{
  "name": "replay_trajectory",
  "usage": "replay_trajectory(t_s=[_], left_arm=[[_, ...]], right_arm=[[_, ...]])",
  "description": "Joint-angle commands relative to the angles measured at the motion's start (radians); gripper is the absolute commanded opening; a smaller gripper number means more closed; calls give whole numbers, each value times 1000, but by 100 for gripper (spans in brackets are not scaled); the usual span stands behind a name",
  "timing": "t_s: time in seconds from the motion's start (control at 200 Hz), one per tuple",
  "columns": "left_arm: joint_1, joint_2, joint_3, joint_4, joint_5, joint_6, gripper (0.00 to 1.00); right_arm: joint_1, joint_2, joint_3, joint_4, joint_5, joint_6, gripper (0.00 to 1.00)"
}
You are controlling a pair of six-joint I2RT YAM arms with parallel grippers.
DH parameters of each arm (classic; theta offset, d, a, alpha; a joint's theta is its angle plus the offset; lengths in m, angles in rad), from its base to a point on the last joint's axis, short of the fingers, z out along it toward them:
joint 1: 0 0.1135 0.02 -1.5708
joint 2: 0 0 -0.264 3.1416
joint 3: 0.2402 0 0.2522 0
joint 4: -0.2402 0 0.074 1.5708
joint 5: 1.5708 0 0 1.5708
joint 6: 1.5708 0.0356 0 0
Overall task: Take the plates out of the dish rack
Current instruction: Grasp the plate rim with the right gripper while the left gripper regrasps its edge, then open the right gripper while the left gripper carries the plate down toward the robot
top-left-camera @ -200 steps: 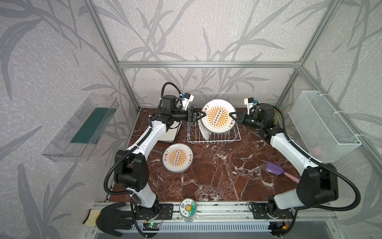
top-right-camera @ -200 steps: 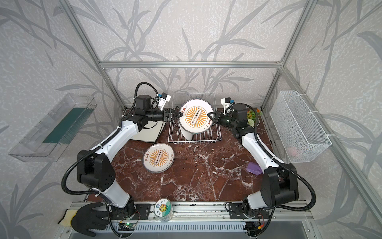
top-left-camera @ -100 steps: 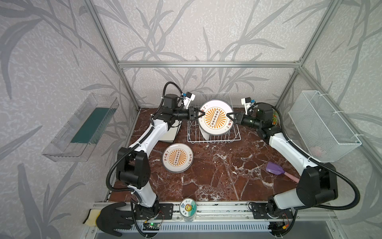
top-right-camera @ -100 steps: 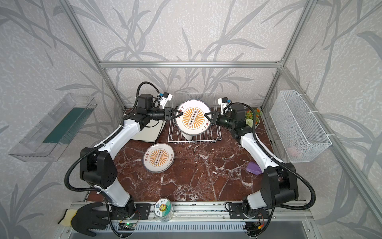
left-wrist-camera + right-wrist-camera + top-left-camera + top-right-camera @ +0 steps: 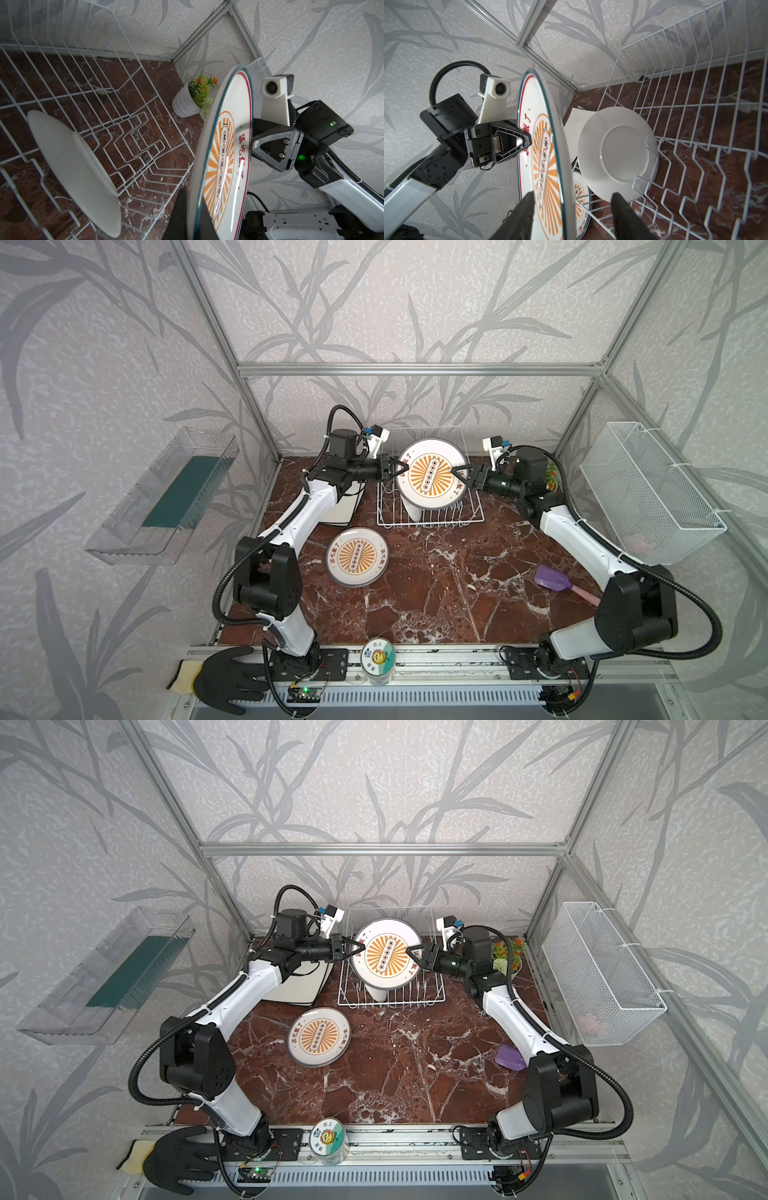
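Left gripper (image 5: 399, 470): mine, clamped on the left rim of the held plate (image 5: 431, 475), one finger on each face.
Right gripper (image 5: 458, 477): mine, fingers standing apart, one on either side of the opposite rim.
Held plate: round, glossy white, standing on edge with the printed face toward the front, in the air above the dish rack (image 5: 469, 512) and clear of its tines.
Print: a thin teal line at the rim, a red ring inside it, and an orange sunburst round a tablet-shaped panel with a row of small rings. The red characters at both sides look like 该吃饭了, but they are small in the overhead views.
Dish rack: white coated wire, rectangular, with rows of bent tines and raised sides, at the middle of the surface's back edge.
Plain plate (image 5: 616, 153): round, with a matt white underside and a raised foot ring, leaning between the tines on the held plate's unprinted side.
Flat plate (image 5: 357, 557): same print, face up on the surface, near the rack's front-left corner.
Square plate (image 5: 347, 510): cream, with sharp corners, flat at the back-left corner, partly under my left arm.
Surface (image 5: 436, 593): polished red-brown marble with white veins.
Canister (image 5: 377, 655): on the front rail; the lid label reads 日上 above a cartoon flower face.
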Motion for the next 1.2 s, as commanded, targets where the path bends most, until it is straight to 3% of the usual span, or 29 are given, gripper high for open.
replay_trajectory(t_s=[0.0, 0.235, 0.52, 0.795, 0.945, 1.195], left_arm=[[12, -121, -13, 76, -16, -84, 0], [48, -333, -64, -162, -177, -74, 0], [213, -635, -215, -483, -409, -147, 0], [351, -863, -396, -696, -478, -250, 0], [383, -946, -559, -685, -489, -316, 0], [393, -958, -763, -591, -480, -334, 0]], right_arm=[[-2, -44, 50, -102, 39, -108, 78], [-3, -138, 59, -256, 137, -308, 100], [-2, -267, -36, -256, 129, -513, 99], [2, -335, -93, -239, 145, -531, 99], [2, -350, -99, -246, 150, -536, 99], [2, -355, -90, -281, 161, -549, 99]])
